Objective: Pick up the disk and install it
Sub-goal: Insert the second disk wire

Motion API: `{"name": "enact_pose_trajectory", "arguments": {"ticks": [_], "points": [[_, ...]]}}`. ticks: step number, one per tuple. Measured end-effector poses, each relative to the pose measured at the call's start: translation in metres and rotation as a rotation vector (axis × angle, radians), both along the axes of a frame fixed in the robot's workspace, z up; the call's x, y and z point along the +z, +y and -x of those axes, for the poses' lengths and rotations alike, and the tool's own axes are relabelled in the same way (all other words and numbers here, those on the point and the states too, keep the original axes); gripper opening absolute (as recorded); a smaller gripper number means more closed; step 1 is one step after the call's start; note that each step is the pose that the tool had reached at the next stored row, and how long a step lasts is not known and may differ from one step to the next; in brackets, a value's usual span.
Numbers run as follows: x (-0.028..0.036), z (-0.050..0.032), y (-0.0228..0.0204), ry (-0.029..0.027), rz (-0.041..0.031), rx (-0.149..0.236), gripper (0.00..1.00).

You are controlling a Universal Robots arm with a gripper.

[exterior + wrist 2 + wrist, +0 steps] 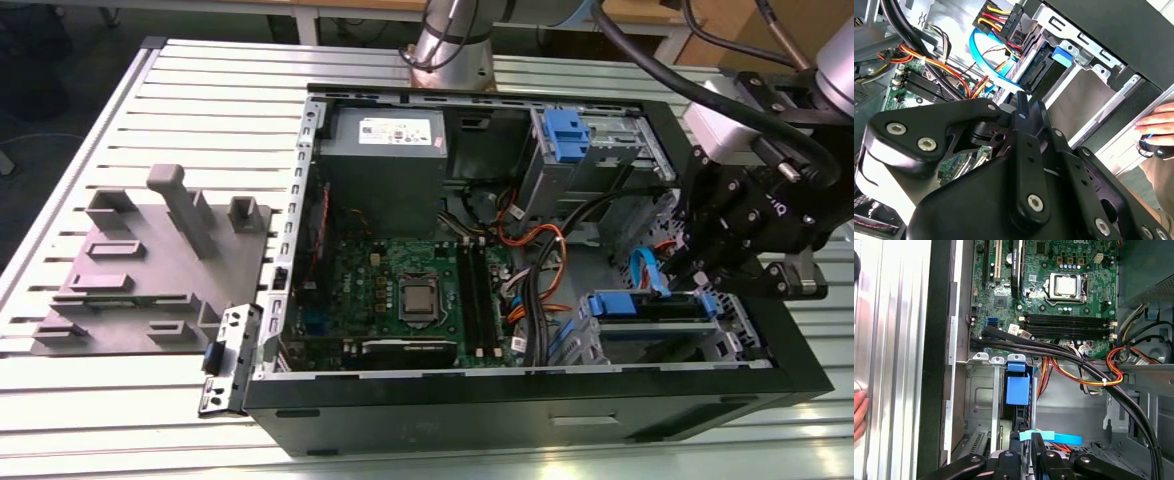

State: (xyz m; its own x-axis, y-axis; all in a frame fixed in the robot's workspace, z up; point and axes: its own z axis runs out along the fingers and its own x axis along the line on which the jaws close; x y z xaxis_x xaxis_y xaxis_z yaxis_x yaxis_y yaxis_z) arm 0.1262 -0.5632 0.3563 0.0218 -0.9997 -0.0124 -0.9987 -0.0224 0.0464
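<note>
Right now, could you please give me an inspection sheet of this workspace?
Surface: slotted metal table carrying an open computer case.
Job's things: the disk, with blue rails, lies in the drive bay at a corner of the case.
Clutter: grey fixture block on the table, at the exterior view's left of the case.
Grippers: end effector hangs close to the disk; its grip cannot be told.
Cables: blue flat cable and a wire bundle of orange, yellow and red run near the bay.
Surroundings: a person's hand at the table's edge beside the case.
</note>
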Motion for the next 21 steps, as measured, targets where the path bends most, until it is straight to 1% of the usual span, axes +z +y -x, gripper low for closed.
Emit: {"name": "enact_pose_trajectory", "arguments": {"ticks": [6,8,15,21], "points": [[0.0,-0.0024,0.0,0.0,0.0,0.0,0.24],[0.0,-0.0031,0.0007,0.0001,0.0,0.0,0.24],[-0.0004,-0.0037,0.0074,0.0,-0.0002,0.0,0.24],[-0.0008,-0.0037,0.0148,0.0,-0.0003,0.0,0.24]]}}
